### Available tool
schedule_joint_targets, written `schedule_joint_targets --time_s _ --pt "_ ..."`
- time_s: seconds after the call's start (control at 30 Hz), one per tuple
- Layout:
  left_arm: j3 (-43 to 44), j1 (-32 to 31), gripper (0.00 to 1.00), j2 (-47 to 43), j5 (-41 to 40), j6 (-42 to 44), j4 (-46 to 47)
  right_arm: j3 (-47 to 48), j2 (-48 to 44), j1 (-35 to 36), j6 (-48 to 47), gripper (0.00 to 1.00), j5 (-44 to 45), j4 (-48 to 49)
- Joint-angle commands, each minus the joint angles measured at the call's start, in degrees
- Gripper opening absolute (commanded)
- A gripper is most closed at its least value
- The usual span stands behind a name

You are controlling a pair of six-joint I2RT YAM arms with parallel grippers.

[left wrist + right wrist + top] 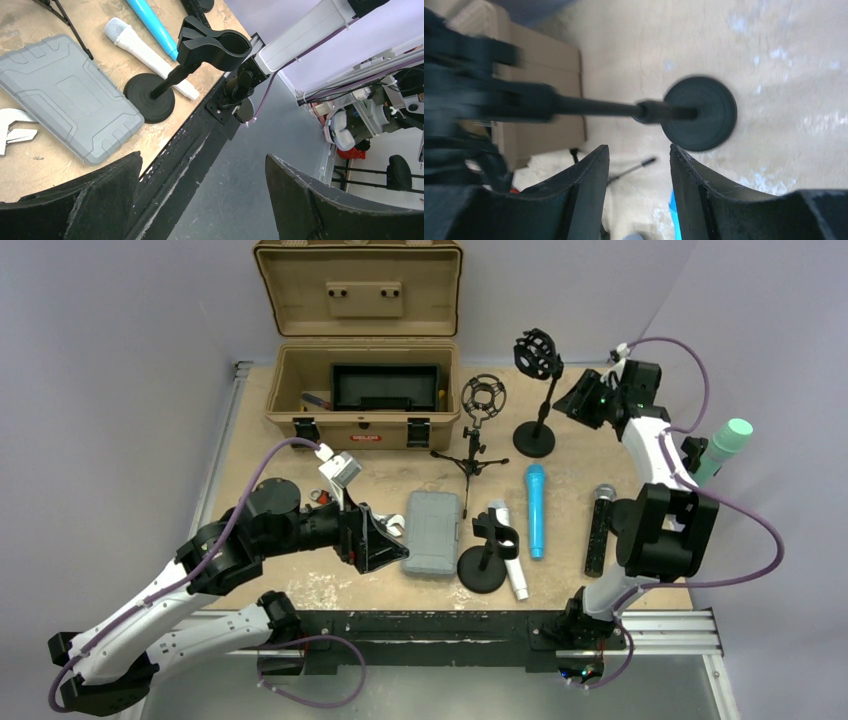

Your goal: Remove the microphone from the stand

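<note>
Worn wooden table (400, 475), far right: mint-green microphone held in a stand.
Right gripper (638, 150) hovers beside an empty round-based stand, fingers apart, holding nothing. Left gripper (202, 159) is spread wide and empty, near the grey case (433, 532). Microphone judged rigid, smooth and fairly heavy; grip its exposed body. The stand may tip, so 1 arm should brace it.

The top external view looks down from above and behind both arm bases, taking in the whole table (250, 410). The left wrist view sits low and close, facing past the left gripper (202, 157) over the near edge. It shares the clip stand (149, 97) and grey case (70, 115) with the top view. The right wrist view looks steeply down, close and blurred, on the round-base stand (699, 112), also in the top view.
</note>
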Motion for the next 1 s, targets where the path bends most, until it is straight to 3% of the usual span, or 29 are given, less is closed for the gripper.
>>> schedule_joint_targets --time_s 0.0,0.2,0.33,0.97 --pt "1.0 -0.2 0.9 0.0 0.4 0.7 1.2 9.2 -4.5 -0.2 3.7 0.49 1.8 2.1" --pt "0.8 -0.2 0.9 -0.9 0.1 0.6 0.9 17.6 -2.0 -0.1 5.5 0.5 2.1 0.3" --pt "0.6 -0.2 0.9 -0.9 0.1 0.5 0.9 18.3 -1.3 1.1 6.3 0.5 1.0 1.2" --pt "0.7 -0.2 0.9 0.1 0.8 0.4 1.3 9.6 0.4 1.7 3.7 0.48 4.0 3.8"
